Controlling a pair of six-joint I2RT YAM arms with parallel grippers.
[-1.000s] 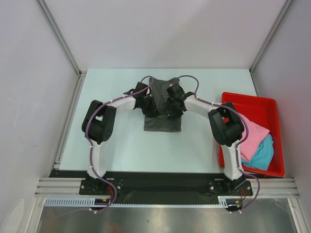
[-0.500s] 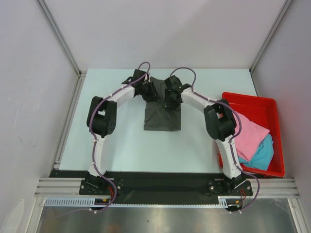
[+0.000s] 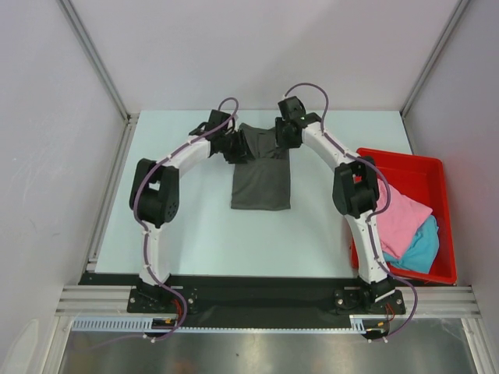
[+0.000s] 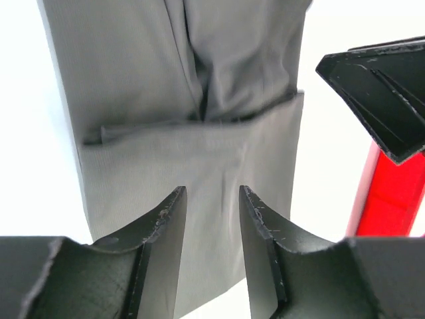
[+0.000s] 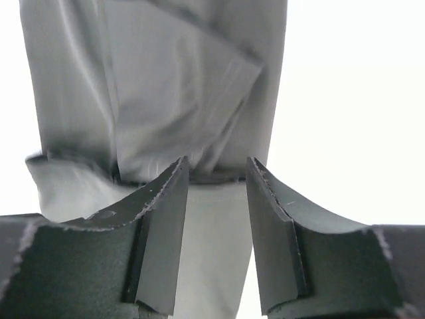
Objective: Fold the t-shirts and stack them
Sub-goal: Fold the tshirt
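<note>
The charcoal-grey t-shirt (image 3: 261,181) lies folded into a narrow strip in the middle of the table, its far end creased. My left gripper (image 3: 238,148) hangs over its far left corner and my right gripper (image 3: 284,139) over its far right corner. In the left wrist view the left gripper (image 4: 211,194) stands open above the grey t-shirt (image 4: 192,100), with nothing pinched. The right gripper (image 5: 216,165) is open too, over a fold in the grey t-shirt (image 5: 166,86). A pink t-shirt (image 3: 404,216) and a turquoise t-shirt (image 3: 419,248) lie in the tray.
A red plastic tray (image 3: 427,166) stands at the table's right edge beside the right arm's elbow; it also shows as a red strip (image 4: 390,206) in the left wrist view. Aluminium frame posts and white walls enclose the table on three sides.
Both grippers have moved from the middle of the grey t-shirt to its far end, their jaws have widened, and the cloth lies creased under them.
</note>
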